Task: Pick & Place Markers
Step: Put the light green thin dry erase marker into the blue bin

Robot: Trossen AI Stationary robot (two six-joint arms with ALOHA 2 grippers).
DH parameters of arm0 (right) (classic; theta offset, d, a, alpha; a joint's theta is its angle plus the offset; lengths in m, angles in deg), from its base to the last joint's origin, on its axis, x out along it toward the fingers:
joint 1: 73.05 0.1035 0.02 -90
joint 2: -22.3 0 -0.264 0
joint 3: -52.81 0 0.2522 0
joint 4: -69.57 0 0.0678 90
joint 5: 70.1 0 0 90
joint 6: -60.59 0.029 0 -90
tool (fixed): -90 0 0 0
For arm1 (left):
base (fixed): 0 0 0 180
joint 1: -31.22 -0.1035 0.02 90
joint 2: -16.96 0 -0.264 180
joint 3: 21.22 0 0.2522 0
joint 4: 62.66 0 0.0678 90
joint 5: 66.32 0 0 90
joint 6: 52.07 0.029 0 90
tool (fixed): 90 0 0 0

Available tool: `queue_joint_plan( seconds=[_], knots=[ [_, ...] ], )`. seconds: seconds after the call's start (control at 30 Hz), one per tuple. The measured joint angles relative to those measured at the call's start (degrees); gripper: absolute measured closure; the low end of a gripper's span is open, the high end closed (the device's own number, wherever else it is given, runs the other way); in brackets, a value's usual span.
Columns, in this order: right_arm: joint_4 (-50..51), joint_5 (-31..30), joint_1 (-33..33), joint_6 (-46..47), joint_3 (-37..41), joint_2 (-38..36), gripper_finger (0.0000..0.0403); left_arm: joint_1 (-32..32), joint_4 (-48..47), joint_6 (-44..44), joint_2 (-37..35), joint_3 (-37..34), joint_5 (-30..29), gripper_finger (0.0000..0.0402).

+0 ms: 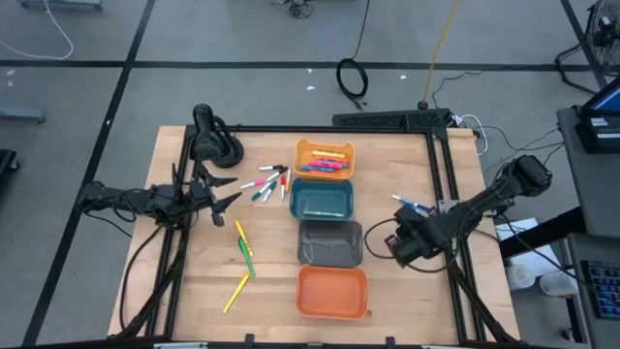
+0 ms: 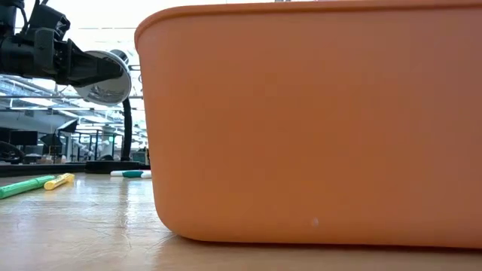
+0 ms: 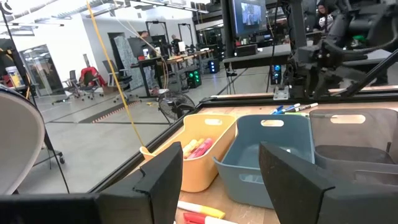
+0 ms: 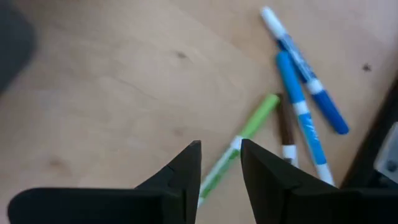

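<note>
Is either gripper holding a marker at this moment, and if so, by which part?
Nothing is held. The left gripper is open and empty; the right gripper is open above a green marker, its fingers not closed on it.

The middle of the bench [image 1: 194,271] is being blocked by four bins in a touching column: light orange bin [image 1: 325,158], teal bin [image 1: 323,199], grey bin [image 1: 329,242], orange bin [image 1: 332,292]. Open wood is being left between the bins and the right gripper [image 1: 399,242]. Left of the column, passage is being narrowed by scattered markers [image 1: 266,182].
</note>
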Motion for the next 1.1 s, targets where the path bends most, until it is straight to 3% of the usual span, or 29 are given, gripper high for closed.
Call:
queue_joint_plan(
  seconds=[0.2,0.7,1.1],
  knots=[
    [-4.32,2.81,-0.02,4.4,6.47,-0.09,0.0303,-0.01,0.02,0.01,0.0,0.0,-0.01,0.0188],
    [-21.4,2.28,0.0,6.46,19.19,-0.3,0.0303,-0.02,0.02,0.0,0.0,0.0,-0.01,0.0188],
    [-23.08,0.67,0.02,0.66,20.37,-0.15,0.0303,-0.01,0.0,0.02,-0.01,0.0,-0.01,0.0188]
  ],
)
